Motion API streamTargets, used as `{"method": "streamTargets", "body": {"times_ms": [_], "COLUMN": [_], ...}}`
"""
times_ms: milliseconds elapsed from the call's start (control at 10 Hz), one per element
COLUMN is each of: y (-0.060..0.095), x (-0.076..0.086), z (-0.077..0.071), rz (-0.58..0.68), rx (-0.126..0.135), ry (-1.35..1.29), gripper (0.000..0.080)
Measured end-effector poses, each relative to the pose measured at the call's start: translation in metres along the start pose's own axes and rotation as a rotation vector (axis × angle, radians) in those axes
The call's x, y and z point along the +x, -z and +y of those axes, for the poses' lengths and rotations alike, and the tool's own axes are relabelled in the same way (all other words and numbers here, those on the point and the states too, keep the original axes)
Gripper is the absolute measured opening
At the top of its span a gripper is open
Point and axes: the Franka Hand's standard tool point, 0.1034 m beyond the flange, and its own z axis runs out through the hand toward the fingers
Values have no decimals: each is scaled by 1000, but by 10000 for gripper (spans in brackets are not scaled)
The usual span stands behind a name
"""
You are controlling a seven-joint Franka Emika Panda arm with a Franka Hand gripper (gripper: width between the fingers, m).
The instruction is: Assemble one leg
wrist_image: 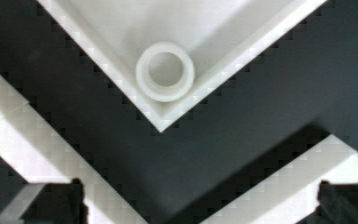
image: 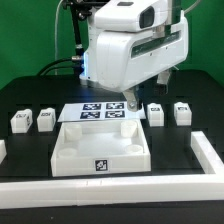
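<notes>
Several white legs with marker tags lie on the black table: two at the exterior view's left (image: pixel 20 121) (image: pixel 45 119) and two at its right (image: pixel 155 113) (image: pixel 181 111). None is held. The large white tray (image: pixel 72 150) sits in front of the middle. My gripper (image: pixel 130 101) hangs above the tray's far right corner, left of the nearest right-hand leg. In the wrist view a tray corner (wrist_image: pixel 229 30) with a round socket (wrist_image: pixel 165 72) lies ahead of the gripper (wrist_image: pixel 197 205). Its dark fingertips (wrist_image: pixel 48 205) stand wide apart with nothing between them. No leg shows in the wrist view.
The marker board (image: pixel 95 111) lies flat behind the tray, partly under the arm. A raised white rail (image: pixel 120 188) runs along the table's front and up the exterior view's right side. Two white bands (wrist_image: pixel 51 150) cross the dark table in the wrist view.
</notes>
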Motion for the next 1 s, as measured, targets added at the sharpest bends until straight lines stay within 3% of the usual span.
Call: {"method": "streamTargets", "body": {"times_ms": [400,1000], "y": [0,0], "x": [-2,-2], "z": [2,2], "rz": [-7,-7], "rx": [-7,-7], "ry": [133,133], "gripper": [650,650]}}
